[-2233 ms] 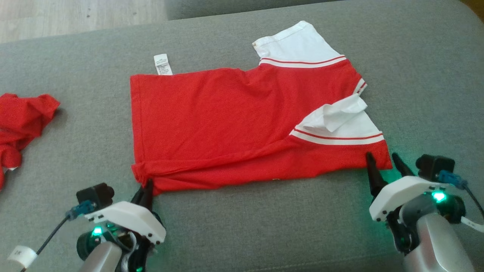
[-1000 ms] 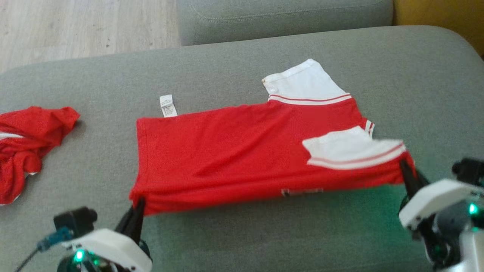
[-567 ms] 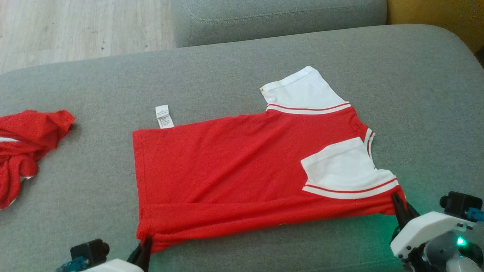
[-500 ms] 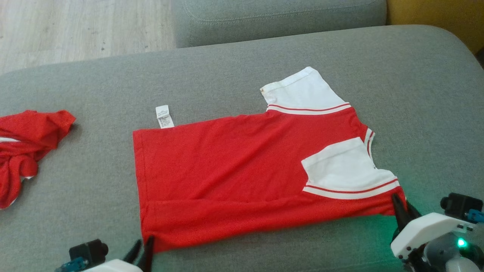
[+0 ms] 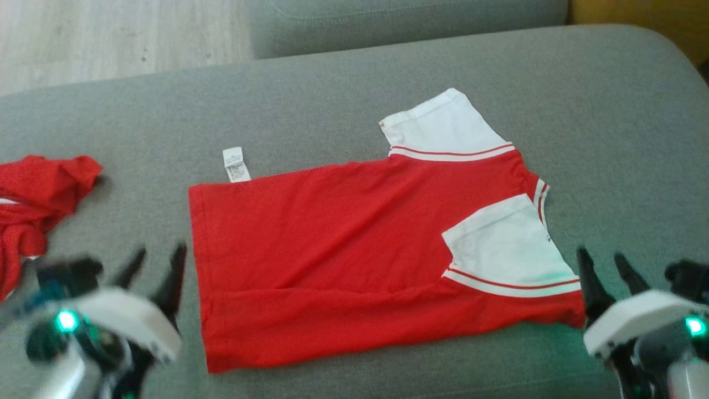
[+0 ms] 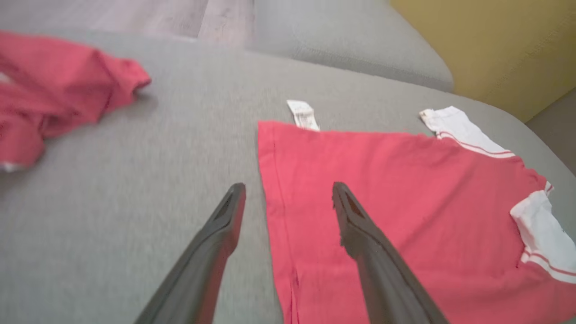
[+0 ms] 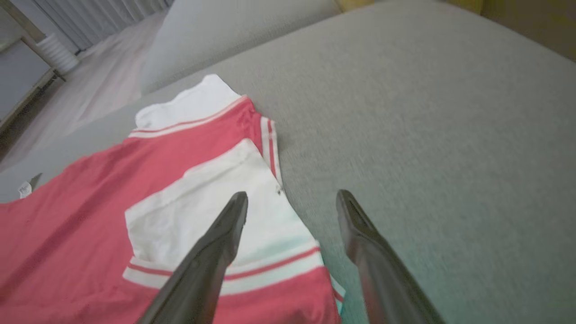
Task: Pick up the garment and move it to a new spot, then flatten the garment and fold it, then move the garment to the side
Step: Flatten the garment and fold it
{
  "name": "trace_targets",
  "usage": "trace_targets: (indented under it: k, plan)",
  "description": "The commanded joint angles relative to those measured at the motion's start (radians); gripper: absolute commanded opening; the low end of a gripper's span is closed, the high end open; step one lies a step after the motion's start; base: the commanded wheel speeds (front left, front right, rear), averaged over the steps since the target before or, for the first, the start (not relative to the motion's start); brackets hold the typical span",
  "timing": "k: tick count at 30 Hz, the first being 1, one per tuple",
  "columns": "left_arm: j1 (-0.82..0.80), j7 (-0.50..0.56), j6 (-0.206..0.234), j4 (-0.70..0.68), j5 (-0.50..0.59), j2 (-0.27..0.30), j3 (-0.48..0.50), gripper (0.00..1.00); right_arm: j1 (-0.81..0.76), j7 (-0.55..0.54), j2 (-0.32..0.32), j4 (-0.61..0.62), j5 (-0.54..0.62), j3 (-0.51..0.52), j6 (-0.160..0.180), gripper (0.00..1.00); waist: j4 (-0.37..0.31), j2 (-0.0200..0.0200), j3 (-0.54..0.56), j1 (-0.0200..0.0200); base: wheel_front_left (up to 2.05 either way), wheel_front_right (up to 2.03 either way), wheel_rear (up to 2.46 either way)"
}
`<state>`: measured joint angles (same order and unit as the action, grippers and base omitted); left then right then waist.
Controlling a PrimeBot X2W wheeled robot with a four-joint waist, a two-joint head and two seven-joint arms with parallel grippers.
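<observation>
Left gripper: fingers are spread wide with nothing between them. In the left wrist view one finger lies over bare grey fabric and the other over the hem edge of the red T-shirt. It is not in contact with the cloth. In the head view this gripper sits at 8 o'clock, motion-blurred, just beside the hem and clear of it.

Right gripper: the two fingers are likewise wide apart and empty. In the right wrist view one finger lies over the white sleeve and the other over bare upholstery. In the head view it sits at 4 o'clock, just beside the shirt's shoulder end.

T-shirt: lies flat at the centre of the grey sofa cushion, hem toward 9 o'clock and neck end toward 3 o'clock. The near white sleeve, trimmed with a red stripe, is folded onto the red body at the shirt's 4 o'clock. The far white sleeve projects at 1 o'clock. A white care label protrudes from the far edge at 11 o'clock.

Surroundings: a crumpled red garment rests on the cushion at 9 o'clock, well apart from the T-shirt. A second cushion stands at 12 o'clock, with wooden floor at 11 o'clock.
</observation>
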<state>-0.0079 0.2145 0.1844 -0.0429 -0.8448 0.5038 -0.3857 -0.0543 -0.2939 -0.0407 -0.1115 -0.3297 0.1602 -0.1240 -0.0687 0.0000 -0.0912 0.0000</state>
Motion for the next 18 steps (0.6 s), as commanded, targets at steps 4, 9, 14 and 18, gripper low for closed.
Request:
trace_targets:
  k: [4,9,14,18]
  plan:
    - [-0.237,0.094,-0.035,-0.013,0.043,0.111,0.047,1.0,0.114,-0.015,-0.01,0.092,0.018,-0.06,-0.007,1.0,-0.016,0.0,-0.047,0.0,0.0,0.0,0.0]
    - [-0.414,0.212,-0.08,0.082,0.077,0.156,0.006,1.0,0.202,-0.034,-0.01,0.119,0.032,-0.104,-0.007,1.0,-0.04,0.0,-0.107,0.0,0.0,0.0,0.0]
    - [-0.538,0.289,-0.12,0.222,0.101,0.149,-0.045,1.0,0.295,-0.029,-0.014,0.115,0.022,-0.163,-0.007,1.0,-0.075,0.0,-0.186,0.0,0.0,0.0,0.0]
    - [-0.579,0.314,-0.134,0.302,0.106,0.144,-0.06,1.0,0.342,-0.018,-0.021,0.101,0.014,-0.194,-0.007,1.0,-0.094,0.0,-0.221,0.0,0.0,0.0,0.0]
